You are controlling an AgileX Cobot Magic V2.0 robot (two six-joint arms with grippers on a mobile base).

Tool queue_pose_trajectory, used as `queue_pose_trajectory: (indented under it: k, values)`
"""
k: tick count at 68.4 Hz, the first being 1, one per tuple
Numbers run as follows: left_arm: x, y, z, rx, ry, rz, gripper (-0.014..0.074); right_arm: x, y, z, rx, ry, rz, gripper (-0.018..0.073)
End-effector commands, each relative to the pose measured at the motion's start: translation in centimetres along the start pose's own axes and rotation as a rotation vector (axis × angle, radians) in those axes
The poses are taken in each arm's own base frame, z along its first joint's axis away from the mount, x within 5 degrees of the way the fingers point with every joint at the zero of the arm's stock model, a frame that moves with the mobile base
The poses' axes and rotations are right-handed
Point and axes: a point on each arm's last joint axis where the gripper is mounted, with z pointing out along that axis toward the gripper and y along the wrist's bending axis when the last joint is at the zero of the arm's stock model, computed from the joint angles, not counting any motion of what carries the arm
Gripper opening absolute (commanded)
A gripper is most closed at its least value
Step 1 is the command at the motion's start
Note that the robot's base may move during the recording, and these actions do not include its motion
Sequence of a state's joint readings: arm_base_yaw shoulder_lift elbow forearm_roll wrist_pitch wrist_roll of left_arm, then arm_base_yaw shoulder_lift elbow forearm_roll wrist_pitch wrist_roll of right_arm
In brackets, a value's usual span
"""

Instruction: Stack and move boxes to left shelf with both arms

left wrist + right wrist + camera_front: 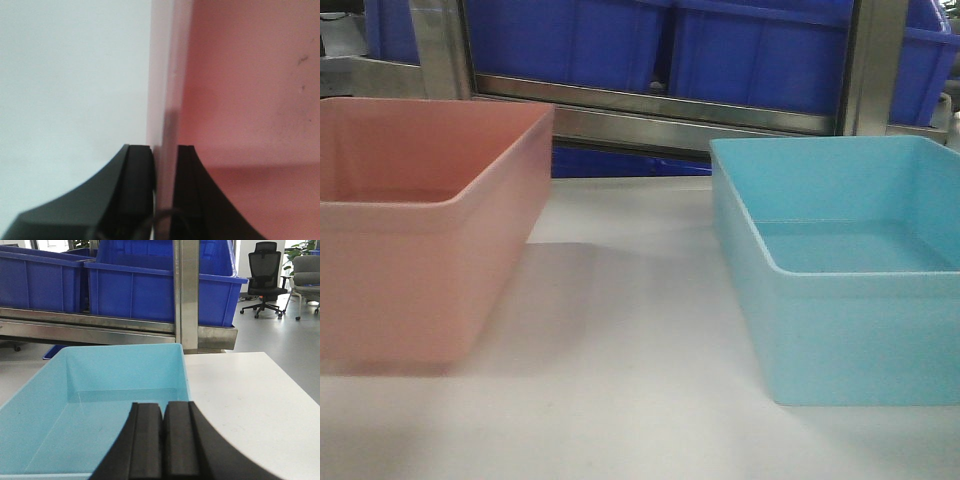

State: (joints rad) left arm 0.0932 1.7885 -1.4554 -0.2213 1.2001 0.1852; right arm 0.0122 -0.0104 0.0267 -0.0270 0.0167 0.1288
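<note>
Front-facing view showed us the pink tub (420, 270) and the blue tub (850, 330) standing upright and empty on the white table (620, 400), well apart, with a steel rack (650, 105) of dark blue bins (760, 50) behind them. On the left wrist camera, the left gripper (165, 150) straddled one wall of the pink tub, one finger outside and one inside. Its jaws were nearly together and, as far as we could judge, pinching that wall. On the right wrist camera, the right gripper (162, 440) hung at the near end of the blue tub, fingers pressed together with nothing between them. We judged both tubs light but smooth and slippery, with thin walls likely to flex under a one-sided lift. A firm pinch well down over the rim, near the middle of a wall, seemed the safest hold; once nested, opposite walls would suit both arms
</note>
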Motion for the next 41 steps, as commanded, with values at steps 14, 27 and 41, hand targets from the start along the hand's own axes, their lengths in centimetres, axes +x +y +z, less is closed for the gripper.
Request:
queue_pose_trajectory:
  k: [14, 27, 41]
  values:
    - [0.0, -7.1, -1.8, 0.110, -0.121, -0.051, -0.0004, -0.8, 0.1, -0.1, -0.006, -0.090, -0.008, 0.0056]
    - [0.4, -10.7, 0.2, 0.125, -0.171, -0.057, -0.0004, -0.8, 0.1, -0.1, -0.006, -0.090, -0.008, 0.0056]
    - [1.8, -14.0, 2.3, 0.095, -0.177, -0.055, -0.0004, -0.8, 0.1, -0.1, -0.006, -0.090, -0.008, 0.0056]
